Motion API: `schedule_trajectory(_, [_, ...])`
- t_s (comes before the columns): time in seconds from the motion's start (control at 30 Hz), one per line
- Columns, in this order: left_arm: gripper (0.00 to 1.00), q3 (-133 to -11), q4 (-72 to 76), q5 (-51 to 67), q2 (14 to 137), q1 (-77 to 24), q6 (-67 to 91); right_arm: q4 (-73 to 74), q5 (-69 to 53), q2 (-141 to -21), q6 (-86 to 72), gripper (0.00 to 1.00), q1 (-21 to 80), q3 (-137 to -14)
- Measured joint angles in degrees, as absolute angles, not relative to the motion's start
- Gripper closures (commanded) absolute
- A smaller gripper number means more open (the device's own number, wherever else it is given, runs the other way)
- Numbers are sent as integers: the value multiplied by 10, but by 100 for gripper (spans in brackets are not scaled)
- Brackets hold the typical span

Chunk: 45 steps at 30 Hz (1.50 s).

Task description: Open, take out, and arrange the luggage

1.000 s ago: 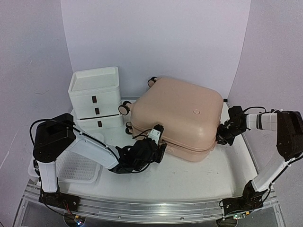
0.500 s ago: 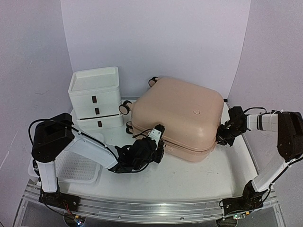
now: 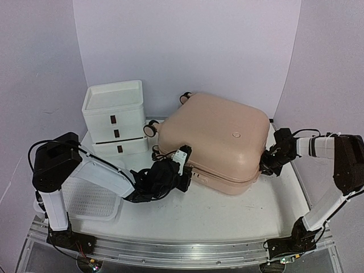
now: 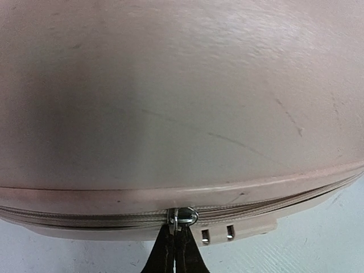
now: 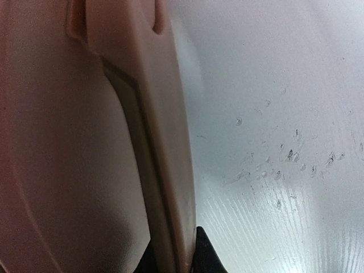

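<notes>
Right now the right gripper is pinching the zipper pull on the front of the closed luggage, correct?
Not the right one. The left gripper is pinching the zipper pull on the front of the closed luggage, as the left wrist view shows; the right gripper clamps its carry handle.

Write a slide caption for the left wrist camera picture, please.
Left gripper pinched shut on the zipper pull of the zipped pink luggage.

Left claw [image 4: 175, 242] pinched tight, its arm stretched low; right claw [image 5: 174, 251] clamped narrow, its elbow raised.
</notes>
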State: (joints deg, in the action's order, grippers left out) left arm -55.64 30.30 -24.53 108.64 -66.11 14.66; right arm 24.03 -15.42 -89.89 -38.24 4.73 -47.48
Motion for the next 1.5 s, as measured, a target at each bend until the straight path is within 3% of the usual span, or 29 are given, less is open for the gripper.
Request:
schedule_trajectory(0.5, [100,-497,284,-217,1027,-557,145,309,-162,-893,-308,100,0,-486])
schedule_trajectory(0.8, [100,-498,264,-105,1016,-491,109,409,-156,-932,-213,100,-48,-552])
schedule_trajectory(1.07, [100,-493,244,-46,997,-491,116,511,-112,-946,-166,62,-56,-629])
schedule_trajectory(1.23, [100,-474,232,-49,970,-516,131,633,-48,-863,-135,39,-70,-721])
schedule_trajectory(1.37, [100,-470,223,-62,964,-536,136,686,-25,-784,-120,28,-64,-812])
schedule_trajectory(1.5, [100,-470,224,-76,964,-548,139,712,-25,-774,-91,24,45,-894])
